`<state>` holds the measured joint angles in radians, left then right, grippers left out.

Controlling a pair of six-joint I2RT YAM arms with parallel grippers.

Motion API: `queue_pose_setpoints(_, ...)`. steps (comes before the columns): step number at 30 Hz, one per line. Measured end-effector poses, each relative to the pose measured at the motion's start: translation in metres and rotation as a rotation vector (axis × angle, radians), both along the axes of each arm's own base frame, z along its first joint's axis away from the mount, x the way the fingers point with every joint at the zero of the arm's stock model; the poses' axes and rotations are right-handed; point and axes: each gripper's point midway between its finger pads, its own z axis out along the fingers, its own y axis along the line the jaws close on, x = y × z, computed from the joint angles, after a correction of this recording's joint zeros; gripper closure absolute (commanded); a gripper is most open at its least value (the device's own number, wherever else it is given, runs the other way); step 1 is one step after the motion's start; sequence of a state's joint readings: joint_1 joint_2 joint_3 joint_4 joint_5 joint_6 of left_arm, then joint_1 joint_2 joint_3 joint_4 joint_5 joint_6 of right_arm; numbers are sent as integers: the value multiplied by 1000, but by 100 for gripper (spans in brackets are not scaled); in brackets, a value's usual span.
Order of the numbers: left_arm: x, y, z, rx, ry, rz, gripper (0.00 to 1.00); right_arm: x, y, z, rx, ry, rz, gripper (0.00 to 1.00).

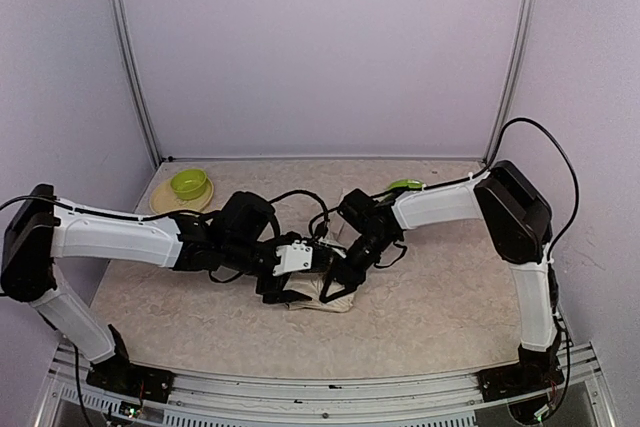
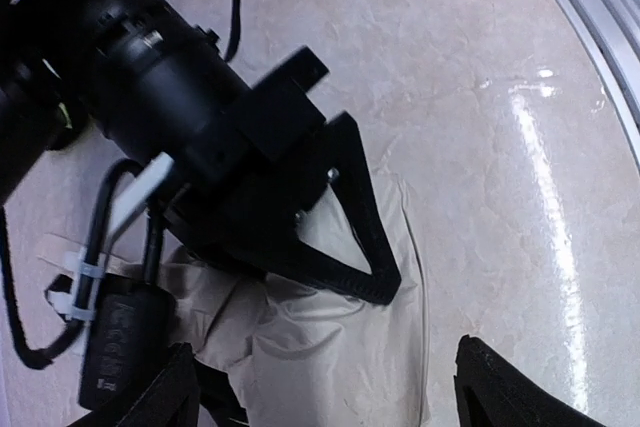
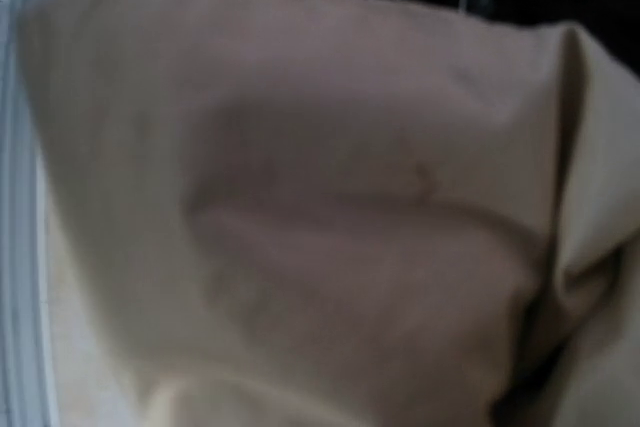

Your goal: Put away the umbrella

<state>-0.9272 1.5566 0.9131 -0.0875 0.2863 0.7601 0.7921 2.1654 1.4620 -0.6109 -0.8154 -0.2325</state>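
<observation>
My two arms reach in from either side and meet over the middle of the table (image 1: 440,297), slightly nearer the near edge than the far edge. My left arm stretches low across from the left side, with the forearm almost level. My right arm rises from the near right corner, bends at a high elbow by the right edge, and angles down toward the centre.

My left gripper (image 2: 325,347) is spread wide, its two black fingers (image 2: 170,387) standing well apart with cream fabric lying between them. My right gripper (image 1: 338,282) points down and toward the near edge, its tip pressed against the same fabric. I see it only from the side, so I cannot tell whether it is clenched or released. My right wrist camera is filled with blurred beige cloth.

The umbrella (image 1: 325,299) lies collapsed on the table under both grippers as a crumpled cream heap. It spreads more from left to right than from near to far. Its handle and shaft are hidden, so I cannot tell which way it points.

A green bowl (image 1: 188,183) sits on a beige plate (image 1: 165,204) near the far left corner.
</observation>
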Motion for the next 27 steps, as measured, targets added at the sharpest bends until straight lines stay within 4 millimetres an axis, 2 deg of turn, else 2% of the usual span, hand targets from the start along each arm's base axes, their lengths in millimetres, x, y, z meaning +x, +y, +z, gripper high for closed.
queue_pose_setpoints(6, -9, -1, -48, 128, 40, -37, 14, -2, -2, 1, 19, 75, -15, 80)
queue_pose_setpoints(12, -6, 1, -68, 190, 22, -27, 21, 2, -3, 2, 18, 85, -30, 72)
queue_pose_setpoints(19, 9, -12, -91, 274, -45, 5, 21, 7, -5, 5, 15, 98, -49, 69)
queue_pose_setpoints(22, 13, -14, -90, 286, -78, 18, 44, 10, -10, 6, 16, 116, -59, 63)
queue_pose_setpoints(25, 20, -14, -91, 299, -119, 31, 61, 11, -12, 7, 20, 123, -61, 47)
queue_pose_setpoints(27, 21, -15, -90, 300, -124, 32, 68, 13, -15, 10, 23, 132, -71, 36)
